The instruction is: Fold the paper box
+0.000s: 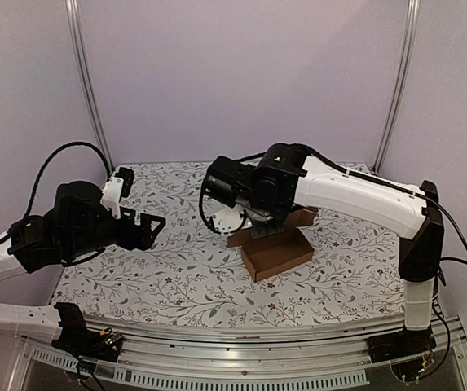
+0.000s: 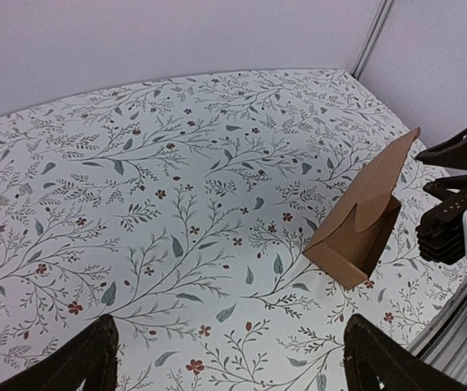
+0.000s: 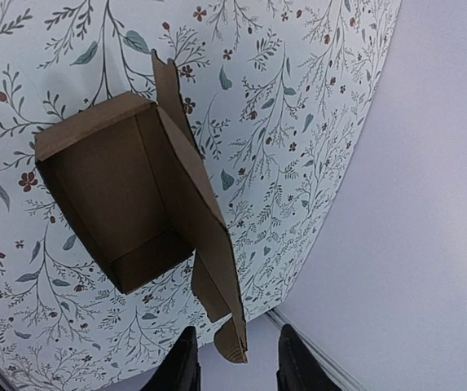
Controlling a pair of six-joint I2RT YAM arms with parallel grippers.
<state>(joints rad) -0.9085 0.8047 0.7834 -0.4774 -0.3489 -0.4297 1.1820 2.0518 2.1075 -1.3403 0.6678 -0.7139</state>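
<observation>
The paper box (image 1: 280, 252) is a small brown open carton on the floral table, right of centre. Its lid flap stands upright at the back. My right gripper (image 1: 261, 230) hangs over the box's far side, partly hidden by its own wrist. In the right wrist view the box (image 3: 111, 204) lies open below. The tab end of the raised flap (image 3: 235, 346) sits beyond my right gripper's (image 3: 237, 365) parted fingers without touching either. My left gripper (image 1: 146, 228) is open and empty, well left of the box. In the left wrist view the left gripper (image 2: 233, 362) is spread wide and the box (image 2: 355, 236) is ahead to the right.
The floral tablecloth (image 1: 168, 269) covers the table. Purple walls and metal corner posts (image 1: 86, 90) close in the back. A metal rail (image 1: 241, 334) runs along the near edge. The right arm's gripper (image 2: 461, 204) shows at the right edge of the left wrist view.
</observation>
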